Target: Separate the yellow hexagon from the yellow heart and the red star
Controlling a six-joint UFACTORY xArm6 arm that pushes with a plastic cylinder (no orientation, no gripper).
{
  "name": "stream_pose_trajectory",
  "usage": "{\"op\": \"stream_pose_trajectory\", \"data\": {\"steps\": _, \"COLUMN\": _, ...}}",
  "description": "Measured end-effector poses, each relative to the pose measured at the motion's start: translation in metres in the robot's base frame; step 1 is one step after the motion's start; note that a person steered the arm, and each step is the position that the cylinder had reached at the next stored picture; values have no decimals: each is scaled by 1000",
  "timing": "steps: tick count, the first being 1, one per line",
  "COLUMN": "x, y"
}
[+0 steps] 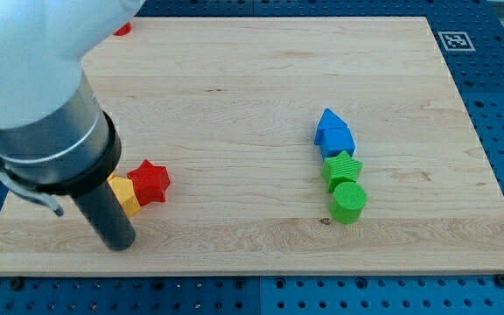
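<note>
My tip down on the wooden board, no jaws to open or close. Yellow hexagon just up and right of tip, partly hidden by rod, touching red star further right. Yellow heart not discernible. Far right of tip: blue block, green star, green cylinder, touching in a column. Red piece at top edge.
</note>
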State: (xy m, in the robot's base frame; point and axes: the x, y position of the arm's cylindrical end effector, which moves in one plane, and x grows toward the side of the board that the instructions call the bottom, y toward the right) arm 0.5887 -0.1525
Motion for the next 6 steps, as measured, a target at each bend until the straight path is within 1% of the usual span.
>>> {"op": "stream_pose_trajectory", "data": {"steps": 2, "x": -45, "y": 9}}
{"op": "stream_pose_trajectory", "data": {"steps": 3, "x": -57, "y": -6}}
{"op": "stream_pose_trajectory", "data": {"steps": 4, "x": -59, "y": -22}}
{"op": "stream_pose_trajectory", "data": {"steps": 6, "x": -112, "y": -29}}
